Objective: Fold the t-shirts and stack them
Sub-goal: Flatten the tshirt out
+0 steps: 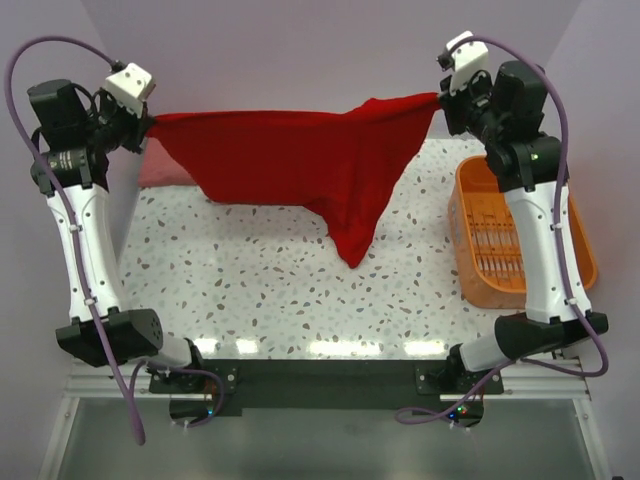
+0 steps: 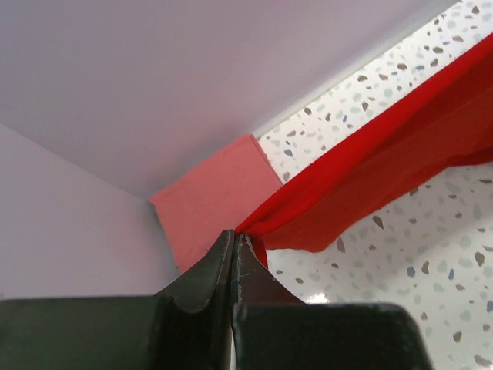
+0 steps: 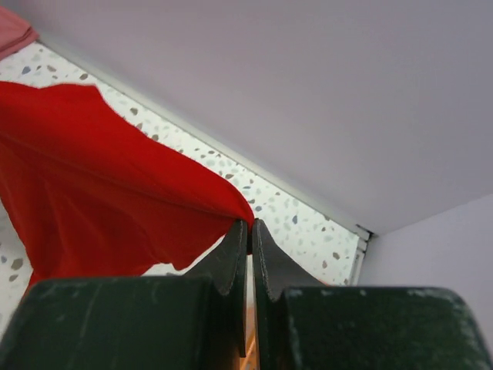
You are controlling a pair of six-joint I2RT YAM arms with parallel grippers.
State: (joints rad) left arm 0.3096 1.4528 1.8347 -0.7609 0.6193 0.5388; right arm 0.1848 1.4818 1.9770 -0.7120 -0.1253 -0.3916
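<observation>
I have the red t-shirt (image 1: 300,160) strung out across the far side of the table (image 1: 250,290), lifted at both ends. Its middle sags, and one long fold hangs down to a point near the table's centre (I can't tell whether that tip rests on the surface). The left gripper (image 2: 235,240) has its fingers pinched together on the shirt's left end at the far left. The right gripper (image 3: 248,227) is clamped on the opposite end at the far right. The salmon-pink t-shirt (image 2: 216,208) lies folded flat in the far left corner, against the walls, just beyond the left gripper. An orange slatted basket (image 1: 480,240) sits at the table's right edge, partly behind the right arm.
</observation>
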